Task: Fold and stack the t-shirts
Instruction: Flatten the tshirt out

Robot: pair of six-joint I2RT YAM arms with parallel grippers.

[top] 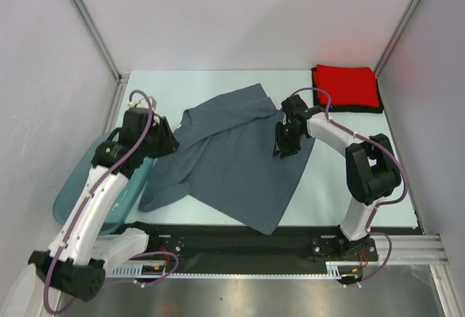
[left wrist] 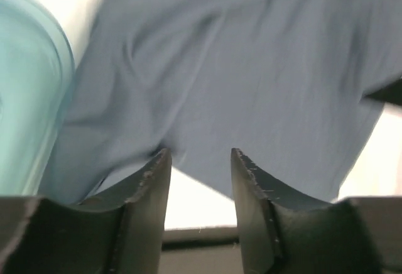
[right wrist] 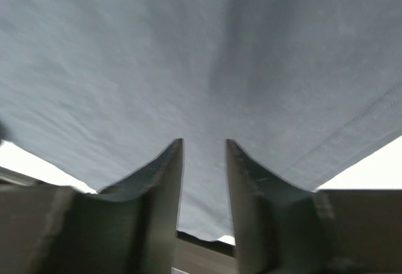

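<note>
The blue-grey t-shirt (top: 232,164) lies diagonally between the grippers: left gripper (left wrist: 200,158) at its left edge, right gripper (right wrist: 204,143) over its right side, both partly open and empty.

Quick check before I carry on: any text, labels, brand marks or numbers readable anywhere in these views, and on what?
None. The slate blue-grey t-shirt, the red t-shirt and the teal tub show no print or label. The black base strip bears nothing legible.

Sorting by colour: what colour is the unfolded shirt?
Unfolded shirt: slate blue-grey, clearest in top external view.
</note>
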